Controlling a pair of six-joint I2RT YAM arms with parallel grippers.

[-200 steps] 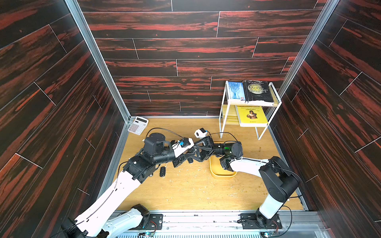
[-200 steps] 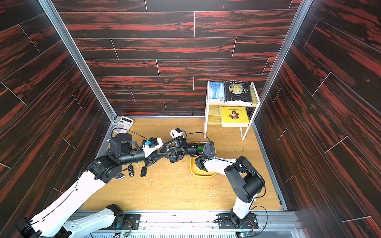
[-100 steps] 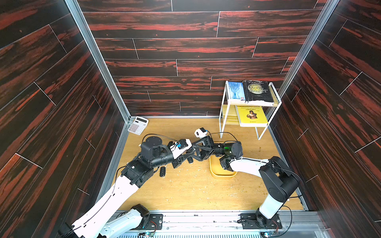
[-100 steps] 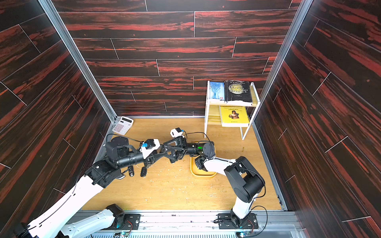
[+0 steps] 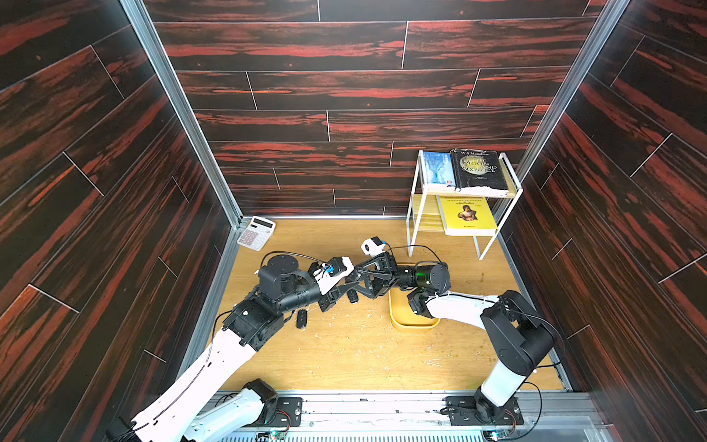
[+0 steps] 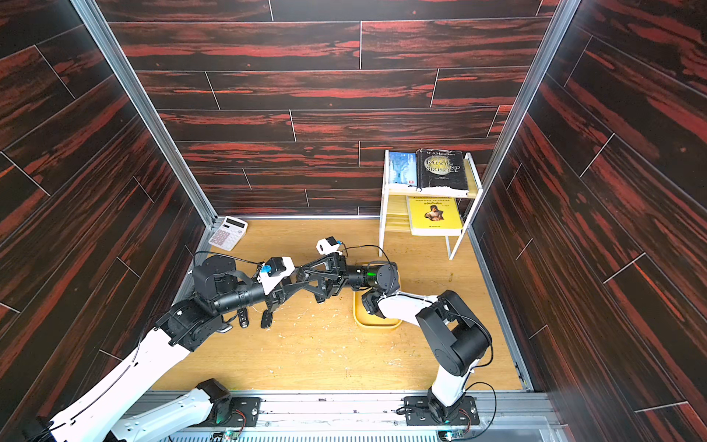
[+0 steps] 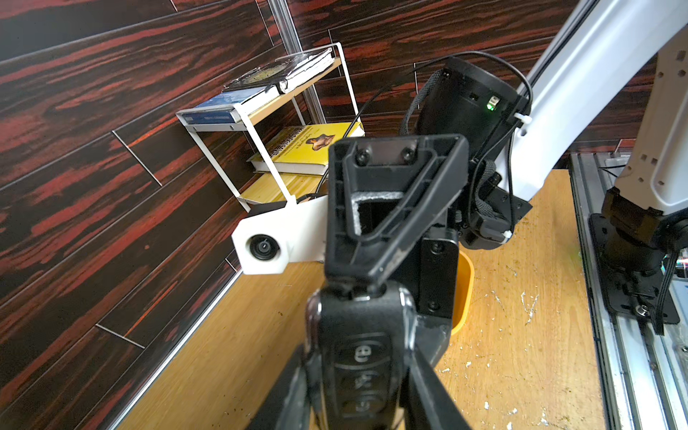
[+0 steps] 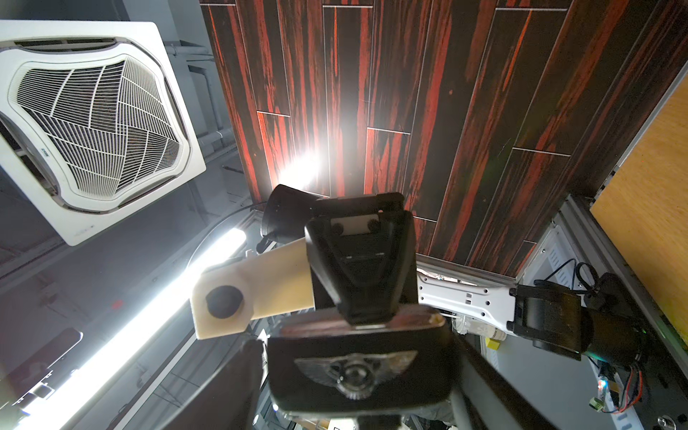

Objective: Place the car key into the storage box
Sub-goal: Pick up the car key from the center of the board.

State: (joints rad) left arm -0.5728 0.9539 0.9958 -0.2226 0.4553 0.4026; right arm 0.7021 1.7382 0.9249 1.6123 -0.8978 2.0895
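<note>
The car key (image 7: 359,335), a black fob with buttons on one face and a winged emblem (image 8: 357,368) on the other, hangs in the air between both arms. My left gripper (image 7: 359,391) is shut on its narrow sides. My right gripper (image 8: 361,379) meets it head-on, and its fingers lie against the fob's two ends. In both top views the left gripper (image 5: 342,285) (image 6: 290,285) and right gripper (image 5: 363,277) (image 6: 310,275) touch tips above the wooden floor, left of the yellow storage box (image 5: 401,325) (image 6: 367,323). The right forearm hides part of the box.
A spare black key (image 5: 302,318) lies on the floor under the left arm, and a second one (image 6: 243,317) sits beside it. A calculator (image 5: 255,232) lies in the back left corner. A white rack (image 5: 415,214) with books stands at the back right.
The right gripper's fingers have narrowed onto the fob. The left arm's elbow has shifted slightly left, while the key stays at the meeting point.
</note>
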